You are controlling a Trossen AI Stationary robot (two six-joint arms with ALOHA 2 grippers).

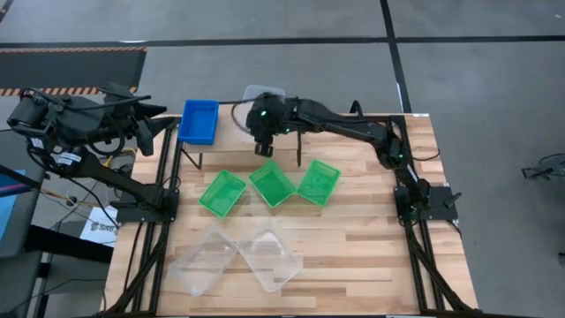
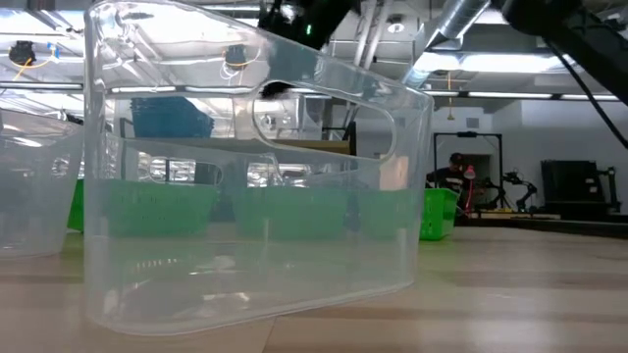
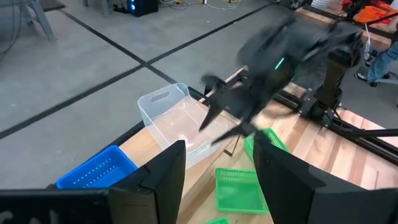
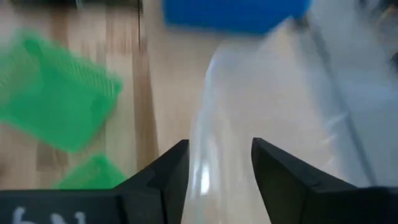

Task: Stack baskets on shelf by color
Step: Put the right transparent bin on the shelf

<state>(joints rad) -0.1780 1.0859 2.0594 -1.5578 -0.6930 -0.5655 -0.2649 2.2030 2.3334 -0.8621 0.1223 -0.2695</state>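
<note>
Right gripper over the shelf, beside the clear basket.
Jaws open, empty; the basket lies just behind them; left gripper parked, open.

Your right gripper, fingers parted, straddles the clear plastic basket's rim; beyond lie a blue plastic basket and two green perforated baskets.

Robotics lab or workshop: bare concrete floor, ceiling ducts, equipment and a person behind the worktop.
</note>
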